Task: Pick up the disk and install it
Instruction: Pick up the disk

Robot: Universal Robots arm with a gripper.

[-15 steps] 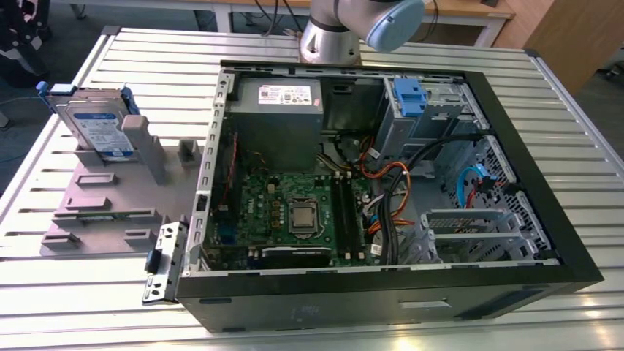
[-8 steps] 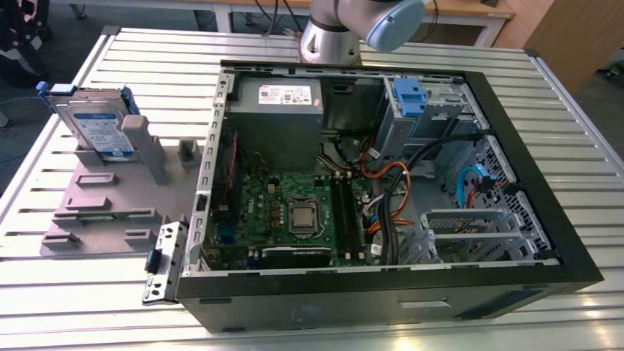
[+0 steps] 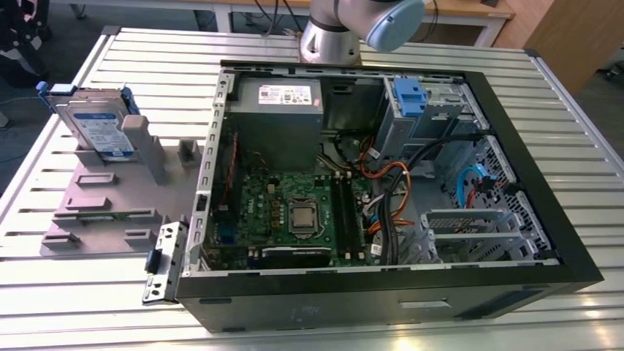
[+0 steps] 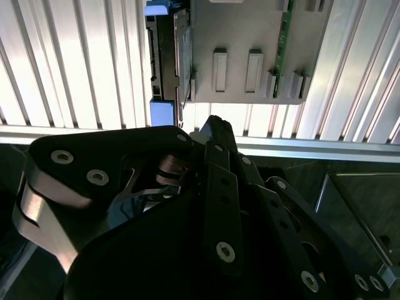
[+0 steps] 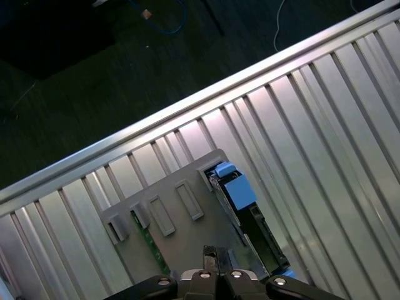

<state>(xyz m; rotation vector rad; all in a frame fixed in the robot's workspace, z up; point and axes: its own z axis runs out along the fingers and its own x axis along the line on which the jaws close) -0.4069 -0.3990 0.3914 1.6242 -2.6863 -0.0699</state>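
Disk (image 3: 98, 130) upright in fixture (image 3: 107, 201) on table (image 3: 58, 292), at the exterior view's left of PC case (image 3: 390, 289); arm base (image 3: 326, 40) behind case.

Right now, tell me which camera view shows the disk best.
The exterior view. There the disk stands on edge in the grey holder at the exterior view's left, its labelled face open to the camera. Both wrist views catch the disk edge-on, a dark strip with blue carrier ends.
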